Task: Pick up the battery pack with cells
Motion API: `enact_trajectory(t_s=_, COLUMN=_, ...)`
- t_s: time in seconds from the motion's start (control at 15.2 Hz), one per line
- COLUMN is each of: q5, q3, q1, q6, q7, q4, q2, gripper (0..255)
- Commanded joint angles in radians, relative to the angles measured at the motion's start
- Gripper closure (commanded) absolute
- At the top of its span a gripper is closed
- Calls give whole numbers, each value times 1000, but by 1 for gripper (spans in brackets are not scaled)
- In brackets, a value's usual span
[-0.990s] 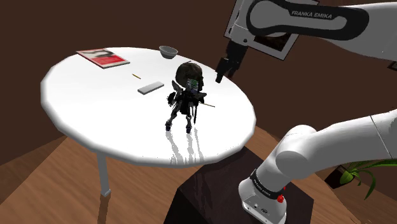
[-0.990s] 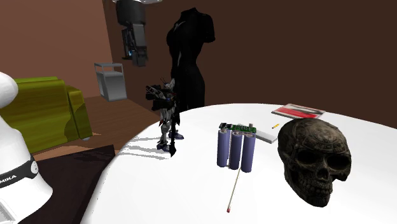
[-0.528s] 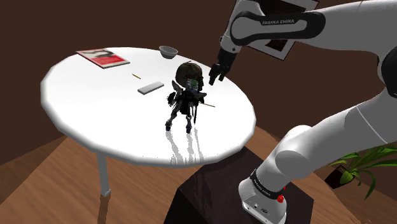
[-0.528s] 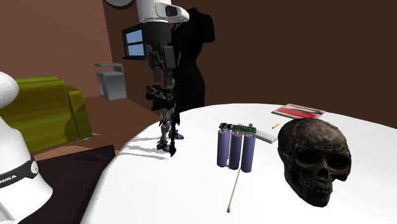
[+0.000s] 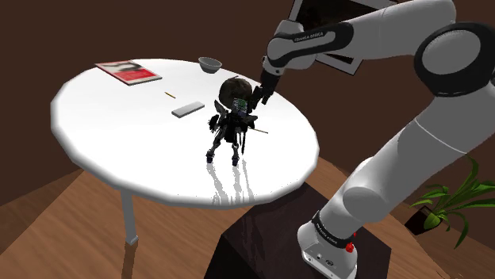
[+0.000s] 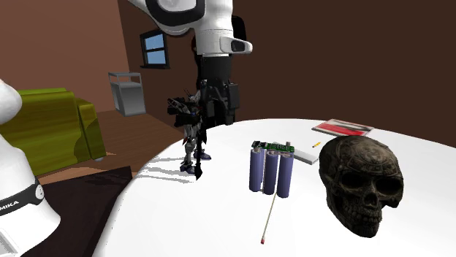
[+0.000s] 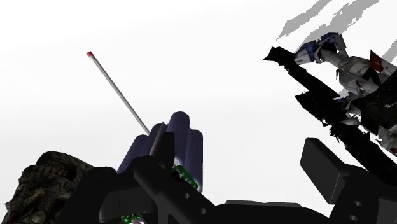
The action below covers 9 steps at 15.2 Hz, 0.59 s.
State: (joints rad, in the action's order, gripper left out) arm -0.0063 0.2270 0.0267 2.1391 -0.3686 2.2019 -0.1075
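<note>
White round table (image 5: 95, 119): battery pack (image 6: 270, 171) upright between skull (image 6: 362, 182), robot figurine (image 6: 191, 135).

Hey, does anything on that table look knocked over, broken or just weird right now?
Nothing is spilled or broken. One oddity: the battery pack stands on end, cells upright, beside the dark skull, with a thin red-tipped rod lying on the white table at its base. The figurine stands upright.
</note>
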Motion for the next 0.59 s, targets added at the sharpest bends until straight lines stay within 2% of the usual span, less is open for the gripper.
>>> enact_trajectory(t_s=0.0, q5=27, q3=15, q1=4, q6=37, q7=-49, q4=-43, q2=80, gripper=0)
enact_trajectory(t_s=0.46, q5=140, q3=25, q1=47, q6=103, q7=-208, q4=-241, q2=354, gripper=0)
enact_trajectory(t_s=0.53, q5=141, q3=24, q1=49, q6=104, q7=-210, q4=-245, q2=359, gripper=0)
